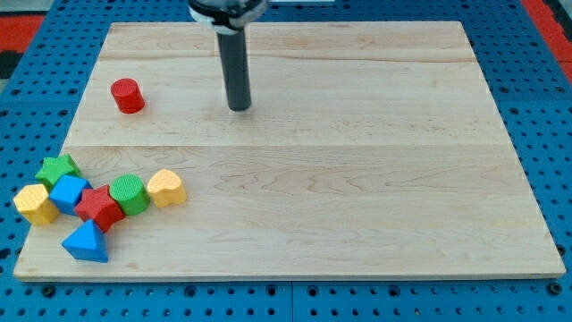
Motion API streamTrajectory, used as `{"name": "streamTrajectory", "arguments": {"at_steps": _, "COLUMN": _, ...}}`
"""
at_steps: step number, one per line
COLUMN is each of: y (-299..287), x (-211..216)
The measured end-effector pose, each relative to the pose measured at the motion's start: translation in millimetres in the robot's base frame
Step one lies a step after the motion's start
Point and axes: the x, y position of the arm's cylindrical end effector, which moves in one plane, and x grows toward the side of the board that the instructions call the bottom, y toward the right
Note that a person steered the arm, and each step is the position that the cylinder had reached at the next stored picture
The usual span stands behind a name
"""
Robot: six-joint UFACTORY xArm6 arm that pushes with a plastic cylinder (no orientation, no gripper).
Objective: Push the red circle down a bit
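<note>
At nine o'clock from my tip (239, 107), well apart, sits the red circle (128, 96); no pincer shows. An off-centre push could skew it toward the cluster at six o'clock.

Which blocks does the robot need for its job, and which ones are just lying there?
Needed for the job:
- small red circle block, alone near the view's left
- my tip, to the red circle's right, not touching it

Just lying about, clustered at the view's bottom left:
- green star block
- yellow block
- blue block
- red star block
- green round block
- yellow heart block
- blue triangle block
</note>
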Motion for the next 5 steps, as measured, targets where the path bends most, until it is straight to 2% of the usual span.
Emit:
{"name": "streamTrajectory", "arguments": {"at_steps": 1, "y": -30, "x": -23}}
{"name": "streamTrajectory", "arguments": {"at_steps": 4, "y": -162, "x": -27}}
{"name": "streamTrajectory", "arguments": {"at_steps": 5, "y": -147, "x": 20}}
